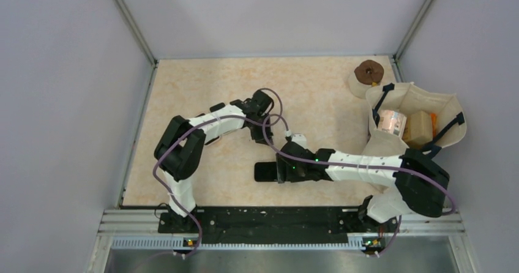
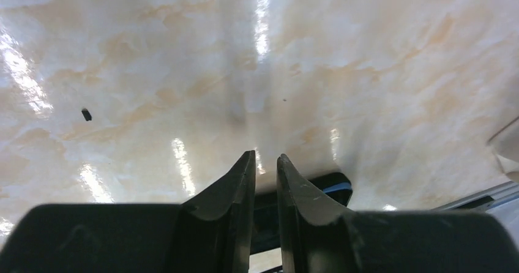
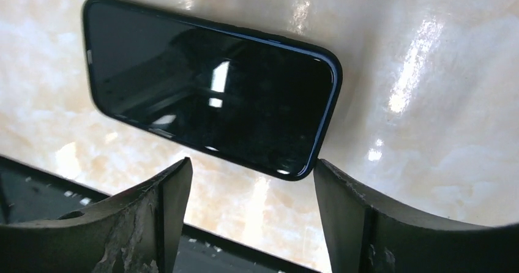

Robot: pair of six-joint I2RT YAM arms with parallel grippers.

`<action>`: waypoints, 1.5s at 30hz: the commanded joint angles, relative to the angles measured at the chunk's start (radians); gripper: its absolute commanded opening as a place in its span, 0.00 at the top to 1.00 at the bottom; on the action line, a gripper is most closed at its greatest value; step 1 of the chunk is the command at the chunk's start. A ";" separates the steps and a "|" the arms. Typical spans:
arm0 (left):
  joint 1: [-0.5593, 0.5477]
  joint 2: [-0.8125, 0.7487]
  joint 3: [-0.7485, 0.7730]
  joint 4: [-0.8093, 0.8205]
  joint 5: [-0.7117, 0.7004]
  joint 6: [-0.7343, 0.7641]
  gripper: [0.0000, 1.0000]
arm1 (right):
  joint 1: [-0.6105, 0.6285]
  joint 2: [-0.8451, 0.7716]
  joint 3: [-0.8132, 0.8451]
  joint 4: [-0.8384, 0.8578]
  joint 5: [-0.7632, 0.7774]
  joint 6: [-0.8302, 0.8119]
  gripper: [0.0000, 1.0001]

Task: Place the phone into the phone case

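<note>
A black phone (image 1: 265, 171) lies flat and screen up on the marbled table, near the front edge. In the right wrist view the phone (image 3: 208, 83) fills the upper left and has a dark, slightly bluish rim; I cannot tell whether that rim is the phone case. My right gripper (image 1: 283, 168) hovers over the phone's right end, open and empty (image 3: 251, 163), with the phone's near corner between the fingertips. My left gripper (image 1: 267, 137) is just behind it, its fingers nearly together with nothing between them (image 2: 266, 157). A dark corner with a blue edge (image 2: 335, 186) shows behind those fingers.
A white cloth bag (image 1: 450, 117) holding several items stands at the right edge. A brown round object on a white roll (image 1: 369, 72) sits at the back right corner. Grey walls enclose the table, and a black rail (image 1: 263, 218) runs along the front.
</note>
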 commanded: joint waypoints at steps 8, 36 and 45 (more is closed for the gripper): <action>-0.032 -0.381 -0.371 0.104 -0.100 -0.124 0.73 | -0.220 -0.110 -0.007 0.104 -0.115 -0.137 0.26; -0.243 -0.385 -0.564 0.211 -0.288 -0.408 0.95 | -0.173 0.179 0.125 0.082 -0.161 -0.205 0.71; -0.079 -0.282 -0.439 0.220 -0.273 -0.244 0.98 | -0.172 0.077 0.054 0.076 -0.189 -0.166 0.71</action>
